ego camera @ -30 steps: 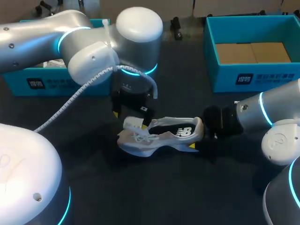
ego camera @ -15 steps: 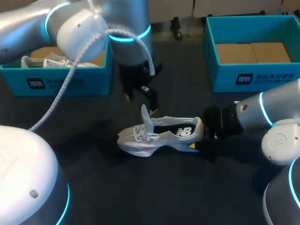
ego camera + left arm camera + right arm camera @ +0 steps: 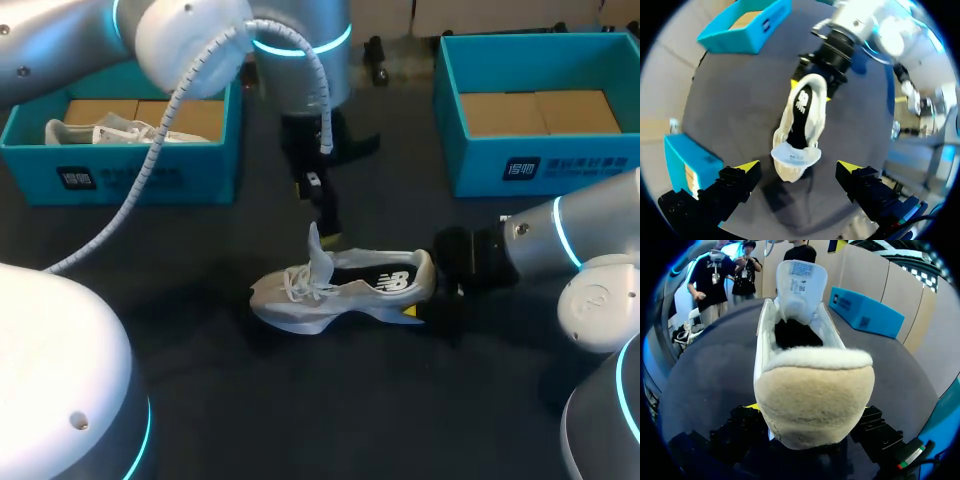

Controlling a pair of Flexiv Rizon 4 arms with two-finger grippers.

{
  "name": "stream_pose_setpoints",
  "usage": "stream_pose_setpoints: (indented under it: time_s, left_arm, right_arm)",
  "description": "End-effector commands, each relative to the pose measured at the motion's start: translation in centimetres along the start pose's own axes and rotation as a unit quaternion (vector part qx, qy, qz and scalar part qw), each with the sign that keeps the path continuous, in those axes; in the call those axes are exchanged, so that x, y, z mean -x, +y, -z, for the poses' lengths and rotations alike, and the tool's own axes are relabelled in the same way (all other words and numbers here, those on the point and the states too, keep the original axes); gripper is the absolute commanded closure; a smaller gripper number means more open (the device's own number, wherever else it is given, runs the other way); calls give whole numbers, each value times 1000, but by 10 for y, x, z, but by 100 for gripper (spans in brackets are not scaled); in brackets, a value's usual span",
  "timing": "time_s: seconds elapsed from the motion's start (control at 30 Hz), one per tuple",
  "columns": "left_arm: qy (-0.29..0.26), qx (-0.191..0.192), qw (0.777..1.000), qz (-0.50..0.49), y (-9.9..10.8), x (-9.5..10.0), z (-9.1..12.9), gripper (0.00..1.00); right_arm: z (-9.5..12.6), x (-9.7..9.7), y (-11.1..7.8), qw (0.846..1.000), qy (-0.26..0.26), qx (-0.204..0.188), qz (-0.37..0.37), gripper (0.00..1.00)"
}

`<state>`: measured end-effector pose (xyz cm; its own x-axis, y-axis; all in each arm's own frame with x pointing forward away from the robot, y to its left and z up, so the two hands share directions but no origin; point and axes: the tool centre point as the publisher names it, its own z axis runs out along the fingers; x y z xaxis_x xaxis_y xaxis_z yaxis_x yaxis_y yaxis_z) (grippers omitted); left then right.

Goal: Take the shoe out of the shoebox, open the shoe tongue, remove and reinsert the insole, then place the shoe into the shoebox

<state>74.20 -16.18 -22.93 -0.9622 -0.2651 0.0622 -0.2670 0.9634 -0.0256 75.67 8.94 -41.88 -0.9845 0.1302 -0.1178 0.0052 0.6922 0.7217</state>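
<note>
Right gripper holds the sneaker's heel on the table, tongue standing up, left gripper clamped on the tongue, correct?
No. The left gripper is open above the tongue, not touching it, as the left wrist view shows. The right gripper does hold the sneaker by its heel.

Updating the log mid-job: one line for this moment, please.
shoe on table, tongue up | right gripper shut on heel | left gripper open above shoe
</note>
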Motion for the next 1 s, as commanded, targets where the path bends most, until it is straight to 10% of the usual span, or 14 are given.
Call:
stream_pose_setpoints:
  time_s: [0.03,0.6,0.9,0.93,1.0]
  left_arm:
    - [-8,8,997,-75,-4,-1,1,0]
    - [-8,8,997,-75,-4,-1,1,0]
    - [11,-51,981,-185,-26,-1,-5,0]
    - [20,-50,981,-188,-28,-2,-7,40]
    - [12,-49,979,-198,-34,-2,-12,69]
  right_arm:
    - [-3,-1,1,1000,-2,-4,0,100]
    - [-3,-1,1,1000,-2,-4,0,100]
    - [-3,-1,1,1000,-2,-4,0,100]
    - [-3,-1,1,1000,-2,-4,0,100]
    - [-3,-1,1,1000,-2,-4,0,100]
